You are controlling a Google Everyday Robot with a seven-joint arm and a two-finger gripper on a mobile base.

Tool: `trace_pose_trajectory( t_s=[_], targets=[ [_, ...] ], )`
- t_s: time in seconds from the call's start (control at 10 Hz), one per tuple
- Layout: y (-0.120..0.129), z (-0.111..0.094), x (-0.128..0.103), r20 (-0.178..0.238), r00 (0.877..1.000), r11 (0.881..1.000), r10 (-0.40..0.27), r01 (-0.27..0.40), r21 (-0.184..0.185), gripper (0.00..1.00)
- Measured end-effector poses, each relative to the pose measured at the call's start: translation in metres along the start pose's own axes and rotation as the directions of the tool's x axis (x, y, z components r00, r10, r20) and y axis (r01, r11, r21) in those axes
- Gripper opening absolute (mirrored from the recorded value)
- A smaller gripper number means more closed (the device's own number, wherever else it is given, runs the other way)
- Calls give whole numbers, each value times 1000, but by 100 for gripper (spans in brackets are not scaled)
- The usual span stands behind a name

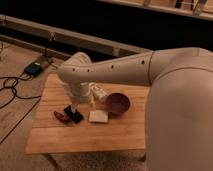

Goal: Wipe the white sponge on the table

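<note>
One open gripper, the sponge not yet in hand.
The gripper (75,106) hung well above the table (90,137), jaws spread and holding nothing, right above a black slab (74,114). The white sponge (98,116) lay flat just beside it, between it and the purple bowl (118,103). A straight descent would likely have struck the slab instead of the sponge, and a wide wiping sweep could have knocked the bowl or the translucent cup (98,92) just beyond the gripper. The bowl looked empty; the cup's contents could not be told.
</note>
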Motion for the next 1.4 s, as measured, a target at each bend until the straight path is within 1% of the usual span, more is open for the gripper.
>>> trace_pose_trajectory(
  t_s=[0.4, 0.5, 0.7, 0.8, 1.1, 1.4],
  targets=[
    [12, 11, -17, 5, 999, 999, -38, 38, -15, 65],
    [14, 17, -23, 3, 999, 999, -45, 45, -15, 65],
    [13, 33, -35, -7, 999, 999, -42, 42, -9, 65],
    [10, 43, -44, -8, 999, 1000, -31, 31, -4, 65],
    [7, 67, -63, -2, 1000, 1000, -11, 11, 3, 65],
    [4, 96, -76, 6, 1000, 1000, 6, -7, 30, 65]
  ],
)
